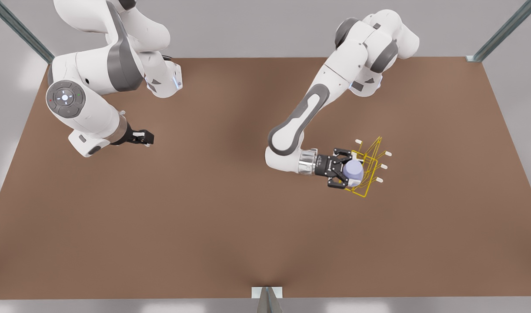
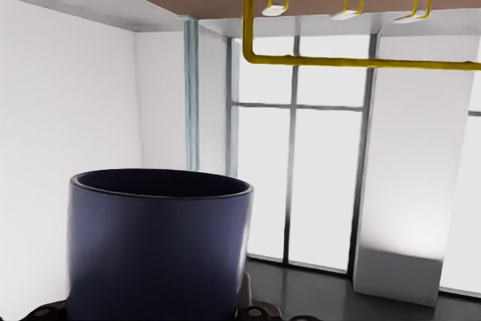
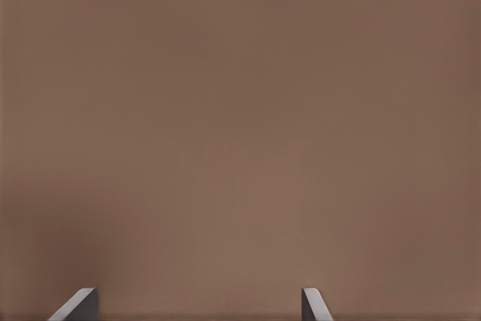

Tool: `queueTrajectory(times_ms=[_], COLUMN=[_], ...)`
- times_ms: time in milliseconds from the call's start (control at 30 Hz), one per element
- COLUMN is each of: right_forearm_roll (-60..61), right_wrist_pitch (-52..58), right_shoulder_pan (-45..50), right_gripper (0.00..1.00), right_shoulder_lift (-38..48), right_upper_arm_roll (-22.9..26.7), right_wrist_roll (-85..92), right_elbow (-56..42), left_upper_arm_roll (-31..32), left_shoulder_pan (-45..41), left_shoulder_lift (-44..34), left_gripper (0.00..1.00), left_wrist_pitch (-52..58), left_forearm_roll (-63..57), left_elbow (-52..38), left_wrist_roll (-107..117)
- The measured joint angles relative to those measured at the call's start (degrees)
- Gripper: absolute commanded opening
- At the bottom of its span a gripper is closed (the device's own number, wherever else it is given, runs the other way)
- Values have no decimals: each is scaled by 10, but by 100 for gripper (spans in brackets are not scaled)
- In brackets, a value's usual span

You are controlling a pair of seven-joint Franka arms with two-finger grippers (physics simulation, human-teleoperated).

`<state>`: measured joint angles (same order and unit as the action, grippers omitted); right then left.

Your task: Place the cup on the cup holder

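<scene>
Left gripper (image 1: 344, 173) pinches the cup (image 1: 353, 172) at the cup holder (image 1: 369, 167), toward the table's (image 1: 230, 217) right edge in the front view.
Align the cup's mouth with 1 white-capped prong—ease on squarely, then release; the right gripper (image 1: 147, 138) waits, fingers spread, near the opposite edge.

There is one cup (image 1: 353, 171) and one yellow cup holder (image 1: 369, 167) with four white-capped prongs visible in the front view. Two robot arms stand over one brown table (image 1: 213, 208).
</scene>
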<state>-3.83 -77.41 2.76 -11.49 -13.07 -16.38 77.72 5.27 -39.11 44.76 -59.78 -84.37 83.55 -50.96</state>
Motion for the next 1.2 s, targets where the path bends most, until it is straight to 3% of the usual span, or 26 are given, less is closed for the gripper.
queueTrajectory(times_ms=[1200], right_forearm_roll=[-1], right_wrist_pitch=[0], right_shoulder_pan=[0], right_gripper=[100], right_shoulder_lift=[0], right_upper_arm_roll=[0], right_wrist_roll=[-1], right_elbow=[0], left_upper_arm_roll=[2], left_shoulder_pan=[-3], left_shoulder_lift=[4], left_gripper=[81], left_wrist_pitch=[-15], left_forearm_roll=[110], left_elbow=[70], left_wrist_roll=[109])
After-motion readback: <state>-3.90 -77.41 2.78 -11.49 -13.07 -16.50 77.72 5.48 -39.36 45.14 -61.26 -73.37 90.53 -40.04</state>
